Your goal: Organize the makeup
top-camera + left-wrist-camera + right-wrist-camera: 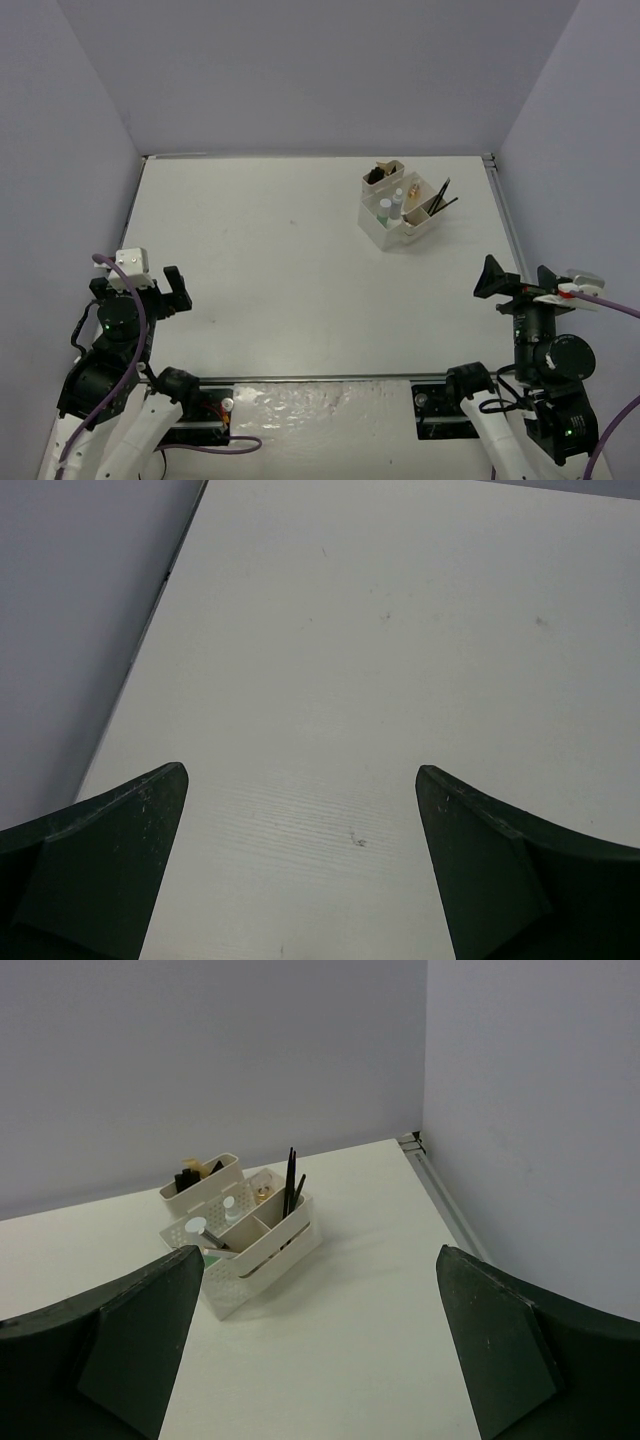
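Left claw (300,780) spread wide, holds nothing, hangs over the near-left counter (280,290). Right claw (320,1260) is equally wide and empty, at the near right and aimed toward the box. Both sit back by their bases, well apart from the work; reads as a rest pose. The makeup (396,203) is all inside the white compartment box (262,1262), far right of the counter. Black pencils (291,1180) lean on a cell wall since they're too tall to lie flat, small bottles (230,1206) stand in the neighbouring cells, and there are dark bits in the rear tray. No makeup seen outside the box, so sorting looks finished.
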Robot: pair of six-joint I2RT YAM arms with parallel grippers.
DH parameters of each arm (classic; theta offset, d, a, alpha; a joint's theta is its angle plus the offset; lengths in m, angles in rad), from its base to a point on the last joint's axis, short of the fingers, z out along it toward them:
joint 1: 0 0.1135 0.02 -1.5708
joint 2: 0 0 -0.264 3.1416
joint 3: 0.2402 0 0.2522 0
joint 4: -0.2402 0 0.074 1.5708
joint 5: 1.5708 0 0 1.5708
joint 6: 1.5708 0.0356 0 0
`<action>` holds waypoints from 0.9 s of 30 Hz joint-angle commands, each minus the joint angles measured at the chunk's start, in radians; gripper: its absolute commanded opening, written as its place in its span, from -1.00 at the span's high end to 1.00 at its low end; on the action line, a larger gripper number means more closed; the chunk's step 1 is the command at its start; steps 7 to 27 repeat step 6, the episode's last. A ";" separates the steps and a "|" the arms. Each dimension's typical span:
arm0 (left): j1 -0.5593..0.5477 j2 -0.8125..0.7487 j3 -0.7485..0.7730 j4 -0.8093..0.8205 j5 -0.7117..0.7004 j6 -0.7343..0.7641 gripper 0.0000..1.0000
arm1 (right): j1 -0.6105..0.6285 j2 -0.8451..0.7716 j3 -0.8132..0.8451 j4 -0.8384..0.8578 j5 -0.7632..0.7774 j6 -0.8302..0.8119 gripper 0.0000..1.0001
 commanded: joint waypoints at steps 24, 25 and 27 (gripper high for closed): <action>0.005 -0.005 -0.018 0.097 -0.041 -0.007 -0.94 | 0.006 -0.003 -0.009 0.076 0.011 -0.017 -1.00; 0.005 -0.005 -0.018 0.097 -0.041 -0.007 -0.94 | 0.006 -0.003 -0.009 0.076 0.011 -0.017 -1.00; 0.005 -0.005 -0.018 0.097 -0.041 -0.007 -0.94 | 0.006 -0.003 -0.009 0.076 0.011 -0.017 -1.00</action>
